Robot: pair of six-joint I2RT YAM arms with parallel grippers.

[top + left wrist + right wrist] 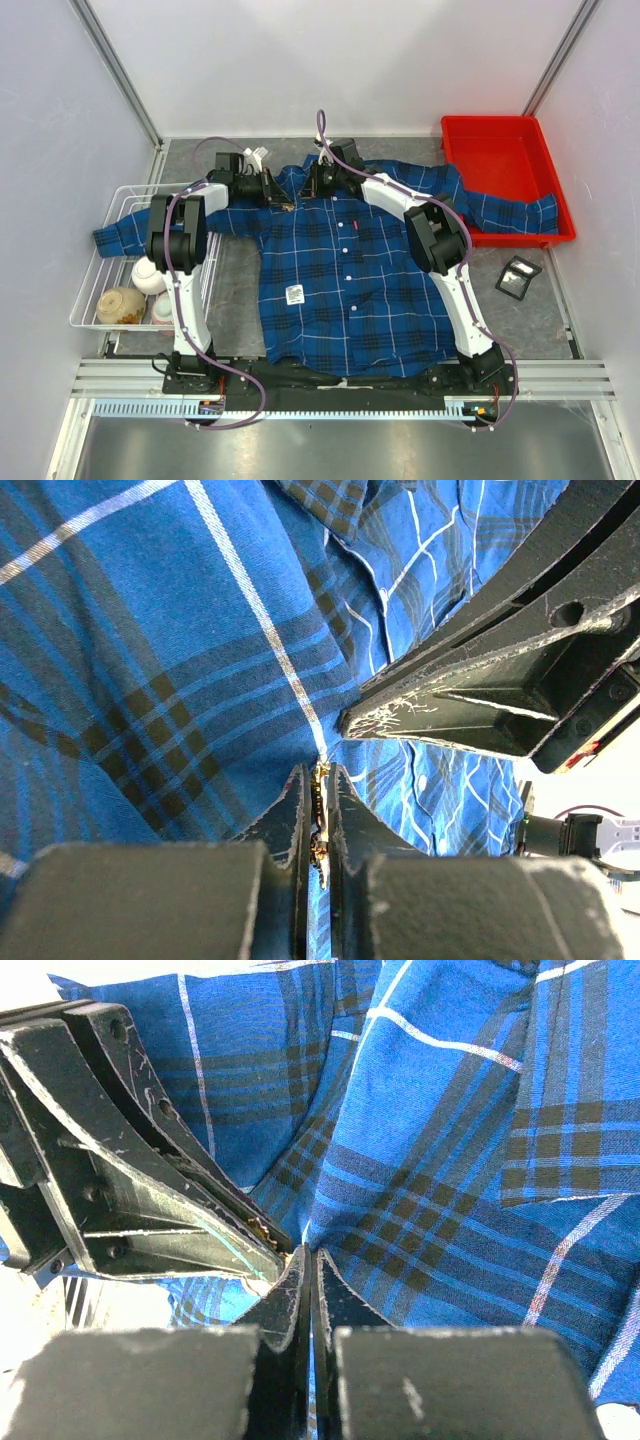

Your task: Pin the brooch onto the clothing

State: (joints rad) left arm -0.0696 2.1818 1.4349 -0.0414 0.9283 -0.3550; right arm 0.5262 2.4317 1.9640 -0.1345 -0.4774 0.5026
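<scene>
The shirt (380, 300) lies flat and face up on the table, buttoned, and both arms reach to its far end, meeting just left of the collar. There the right gripper (308, 1255) is closed tight. Creases in the cloth run to its tips, so it seems to nip a small fold of the shirt and hold it up. The left gripper (320, 775), tip to tip with it, is all but closed on the brooch (321, 815), a sliver of gold edge-on between its fingers and right at the fabric. By my reading the task is at its fine step: brooch fetched and brought to the cloth, not yet fastened and let go. Whether the pin has entered the weave is hidden. Beside the shirt, a red tray (500, 160) takes the cuff of its left sleeve. A wire basket (130, 190) with bowls (121, 304) lies under its right sleeve, and a black-framed square (519, 277) sits off its left hem. On its front are a white label (295, 295) and a red tag (352, 228). Nothing blocks the work but the two grippers crowding each other.
</scene>
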